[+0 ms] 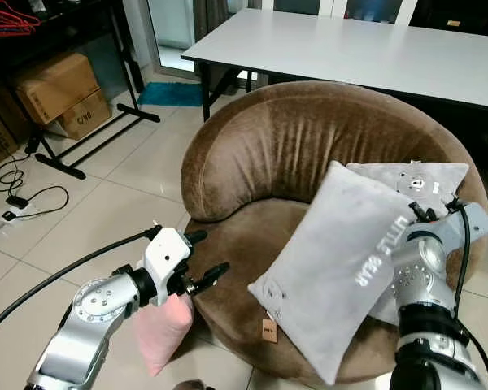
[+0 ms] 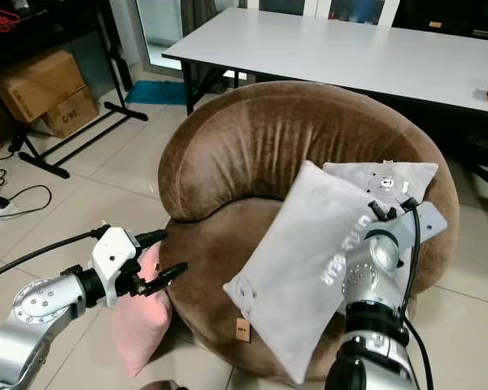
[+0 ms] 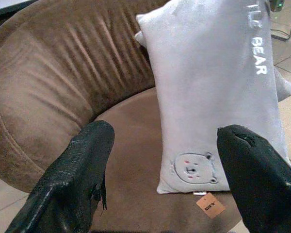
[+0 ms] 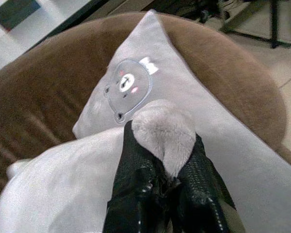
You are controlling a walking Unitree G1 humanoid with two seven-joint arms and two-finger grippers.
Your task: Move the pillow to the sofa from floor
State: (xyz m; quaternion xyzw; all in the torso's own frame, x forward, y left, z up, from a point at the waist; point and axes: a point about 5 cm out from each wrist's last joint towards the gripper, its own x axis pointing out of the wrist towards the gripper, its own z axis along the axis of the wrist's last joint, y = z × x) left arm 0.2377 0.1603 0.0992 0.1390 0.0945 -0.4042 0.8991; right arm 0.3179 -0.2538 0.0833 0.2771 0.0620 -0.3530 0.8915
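Observation:
A grey "LITTLE BEAR" pillow (image 1: 342, 260) leans tilted on the seat of the round brown sofa (image 1: 268, 154). My right gripper (image 4: 162, 141) is shut on a fold of its fabric; the right wrist (image 1: 427, 260) sits in front of the pillow's right edge. A second grey pillow (image 1: 439, 175) with a bear face lies behind it on the sofa's right side. A pink pillow (image 1: 164, 325) stands on the floor against the sofa's left front. My left gripper (image 1: 210, 253) hovers open just above the pink pillow, pointing at the sofa seat, holding nothing.
A white table (image 1: 374, 49) stands behind the sofa. Cardboard boxes (image 1: 61, 89) and a black rack's legs (image 1: 89, 138) are at the far left, with cables (image 1: 16, 195) on the tiled floor. A teal mat (image 1: 171, 93) lies by the door.

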